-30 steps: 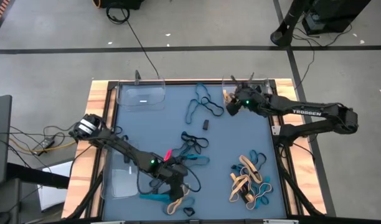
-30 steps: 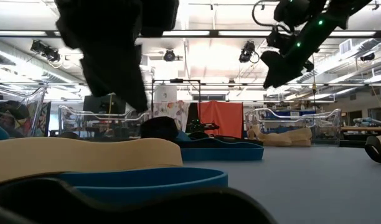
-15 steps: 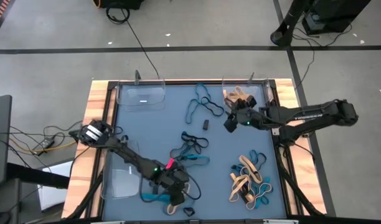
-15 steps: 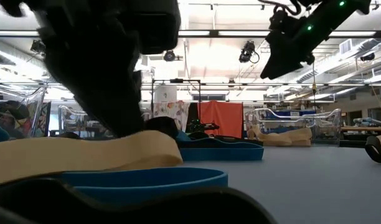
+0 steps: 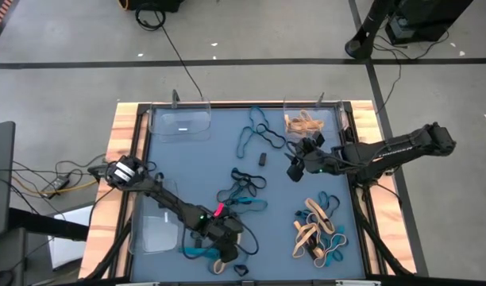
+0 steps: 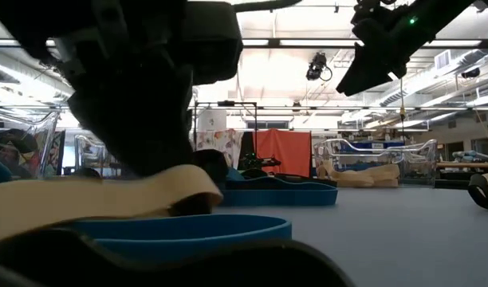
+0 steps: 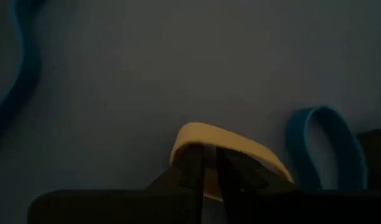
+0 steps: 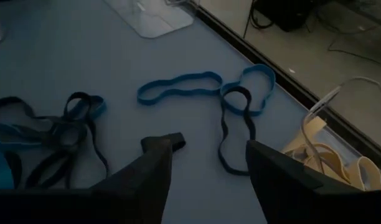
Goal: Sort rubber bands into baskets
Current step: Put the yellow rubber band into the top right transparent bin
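Two dark grippers are at work over a blue-grey table (image 5: 195, 171). The left gripper (image 5: 225, 256) is down at the near edge of the table, its fingers (image 7: 192, 167) nearly closed inside the loop of a tan rubber band (image 7: 228, 146) that stands on its edge. In the left wrist view the tan loop curves out just past the fingertips, with a blue band (image 7: 324, 146) just beside it. From the low view the tan band (image 6: 108, 195) stretches sideways across the table, its long axis roughly parallel to the near edge, one end lifted slightly under the gripper.

The right gripper (image 5: 295, 167) hangs above the middle right of the table with its fingers (image 8: 156, 174) spread apart and nothing between them. Below it lie loose blue and black bands (image 8: 237, 102).

Three clear baskets sit on the table: one at the far left corner (image 5: 179, 125), one at the far right (image 5: 333, 119) holding tan bands (image 5: 304, 121), and one at the near left (image 5: 152, 234). A mixed pile of bands (image 5: 318, 230) lies near the right front.

To do this pick well, the left gripper probably needs to close on the band, then lift straight up and slowly, so that only the tan band comes away and the blue and black ones nearby do not snag. The tan band most likely belongs with the other tan ones in the far right basket, a long carry across the table.
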